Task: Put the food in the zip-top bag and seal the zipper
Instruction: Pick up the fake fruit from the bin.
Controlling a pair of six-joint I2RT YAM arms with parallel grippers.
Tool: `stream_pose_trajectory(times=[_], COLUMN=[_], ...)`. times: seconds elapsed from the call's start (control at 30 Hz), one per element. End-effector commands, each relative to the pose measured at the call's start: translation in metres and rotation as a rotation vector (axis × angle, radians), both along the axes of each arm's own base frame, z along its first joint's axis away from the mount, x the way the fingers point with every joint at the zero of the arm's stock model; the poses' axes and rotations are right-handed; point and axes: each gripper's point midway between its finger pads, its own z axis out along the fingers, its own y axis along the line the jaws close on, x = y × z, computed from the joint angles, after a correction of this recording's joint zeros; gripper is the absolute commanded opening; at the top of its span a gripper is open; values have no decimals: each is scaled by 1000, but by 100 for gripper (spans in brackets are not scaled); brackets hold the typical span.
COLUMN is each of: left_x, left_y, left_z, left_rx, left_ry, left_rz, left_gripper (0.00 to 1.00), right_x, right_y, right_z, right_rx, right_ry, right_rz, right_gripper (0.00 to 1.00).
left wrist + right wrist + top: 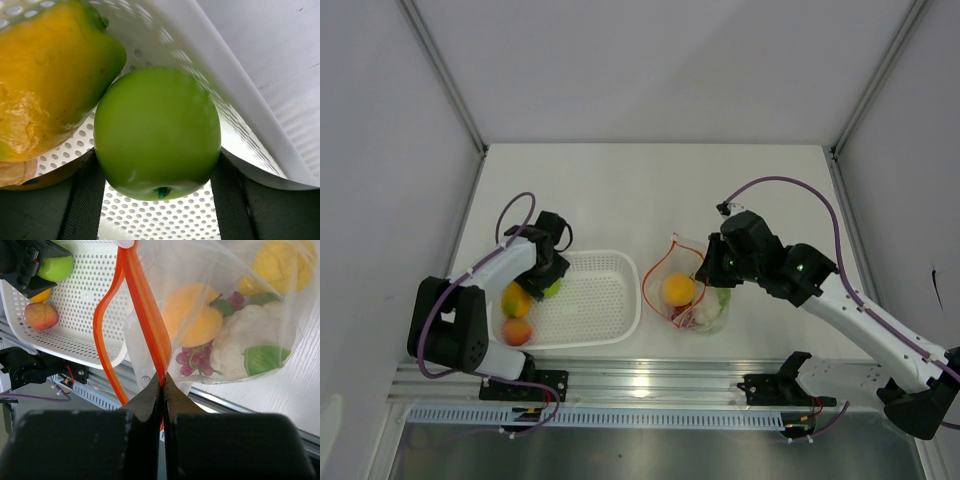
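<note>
The clear zip-top bag (695, 300) lies right of the white basket (610, 300), its mouth open. Through it (210, 300) show an orange fruit (192, 312), grapes (192, 360), a white cauliflower lump (240, 340) and a yellow fruit (277, 265). My right gripper (162, 385) is shut on the red-orange zipper strip (145, 300) at one edge of the mouth. My left gripper (157, 195) is in the basket, its fingers (82, 200) closed on both sides of a green apple (157, 132), which also shows in the top view (552, 287).
A yellow-orange mango-like fruit (45, 75) lies against the apple in the basket's left end. A small red-orange peach (517, 331) lies near the basket's front left corner. The table's metal rail (650, 380) runs along the near edge.
</note>
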Motion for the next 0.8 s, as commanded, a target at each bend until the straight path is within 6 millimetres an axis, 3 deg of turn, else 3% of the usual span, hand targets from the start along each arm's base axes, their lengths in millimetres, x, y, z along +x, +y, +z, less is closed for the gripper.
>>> stream_pose_trajectory(times=[0.0, 0.07, 0.2, 0.23, 0.43, 0.77], left_x=[4, 1, 0, -1, -2, -11], left_y=[0, -2, -3, -4, -20, -66], left_z=[1, -2, -1, -1, 7, 69], left_rx=[-19, -36, -45, -48, -107, -152], left_ry=[-36, -39, -53, -55, -94, -263], left_rz=[7, 0, -14, -19, -106, -335], left_gripper=[64, 51, 43, 33, 3, 1], right_x=[3, 3, 2, 2, 2, 3], right_y=[5, 5, 5, 5, 6, 10], right_z=[11, 11, 12, 11, 11, 12], right_rx=[27, 28, 31, 29, 35, 42], right_ry=[-17, -18, -17, -14, -13, -17], right_rz=[-3, -3, -4, -5, -8, -5], right_gripper=[0, 0, 0, 0, 0, 0])
